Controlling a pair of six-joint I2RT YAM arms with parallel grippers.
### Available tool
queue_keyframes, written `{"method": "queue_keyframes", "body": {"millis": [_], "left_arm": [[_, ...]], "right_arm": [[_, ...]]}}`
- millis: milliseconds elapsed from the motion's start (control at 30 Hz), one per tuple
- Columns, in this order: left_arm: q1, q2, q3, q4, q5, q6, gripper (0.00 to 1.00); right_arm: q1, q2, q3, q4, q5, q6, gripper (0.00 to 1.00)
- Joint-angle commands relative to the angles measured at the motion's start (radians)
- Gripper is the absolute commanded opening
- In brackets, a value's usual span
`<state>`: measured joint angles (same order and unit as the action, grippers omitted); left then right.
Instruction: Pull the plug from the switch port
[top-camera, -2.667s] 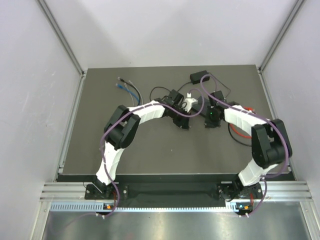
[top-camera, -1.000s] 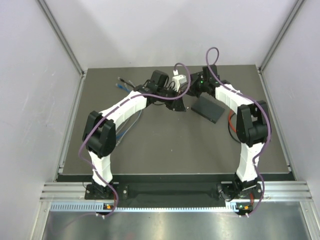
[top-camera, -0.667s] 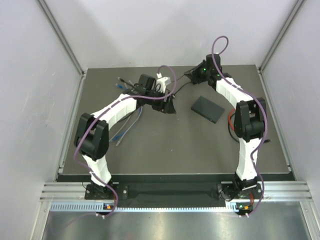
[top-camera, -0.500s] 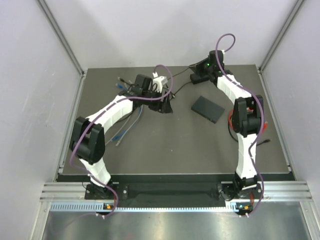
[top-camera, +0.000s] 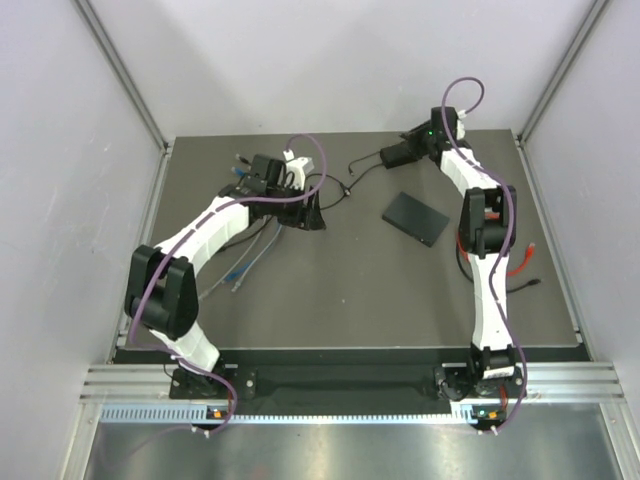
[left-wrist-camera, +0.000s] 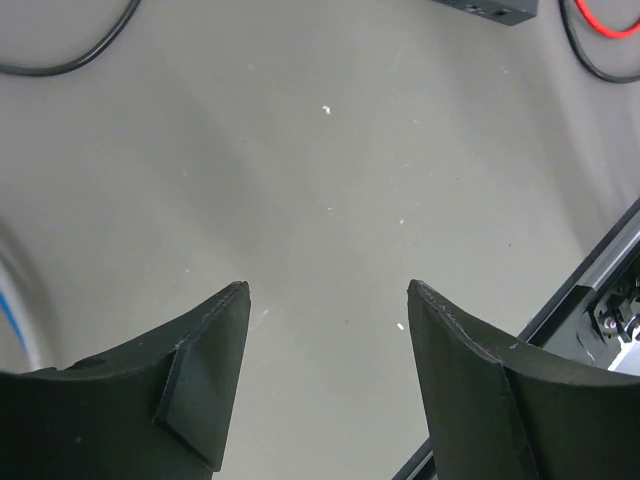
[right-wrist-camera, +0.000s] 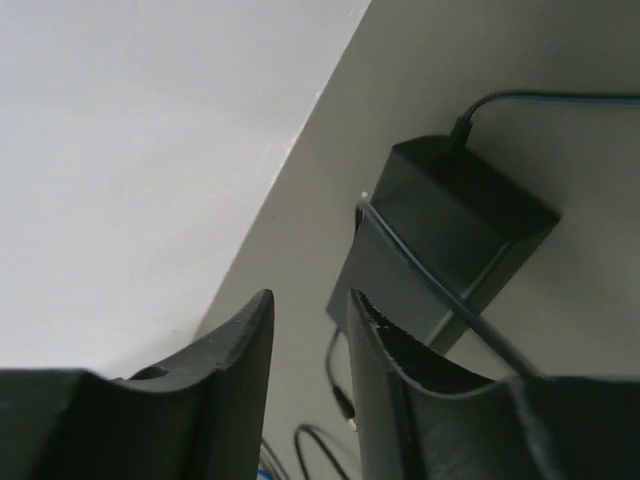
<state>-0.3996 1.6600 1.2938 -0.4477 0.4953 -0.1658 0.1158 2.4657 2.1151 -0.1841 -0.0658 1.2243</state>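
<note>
The switch, a flat dark grey box, lies alone on the table right of centre, and no cable runs to it in the top view. Its socket edge shows at the top of the left wrist view. My left gripper hovers open over bare table, left of the switch. My right gripper is at the back edge beside the black adapter block, its jaws parted with nothing between them. A small plug on the adapter's thin cord lies loose on the table below them.
Blue and grey cables trail across the left of the table. A red cable coils by the right arm. A black cord loops near the left gripper. White walls close in at the back and sides.
Left gripper opened and swung left, away from the switch. Right arm stretched to the back right corner by the adapter, and its jaws parted. The switch stayed put.
</note>
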Motion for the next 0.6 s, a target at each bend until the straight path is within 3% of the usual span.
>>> {"method": "queue_keyframes", "body": {"millis": [0, 233, 567], "left_arm": [[0.007, -0.040, 0.001, 0.000, 0.005, 0.011, 0.69], [0.007, 0.018, 0.047, 0.012, 0.041, -0.018, 0.68], [0.007, 0.081, 0.047, 0.063, 0.129, -0.087, 0.59]], "right_arm": [[-0.019, 0.030, 0.127, -0.082, -0.061, -0.133, 0.37], [-0.024, -0.161, -0.073, -0.121, -0.155, -0.268, 0.41], [-0.056, -0.536, -0.376, -0.422, -0.068, -0.741, 0.42]]}}
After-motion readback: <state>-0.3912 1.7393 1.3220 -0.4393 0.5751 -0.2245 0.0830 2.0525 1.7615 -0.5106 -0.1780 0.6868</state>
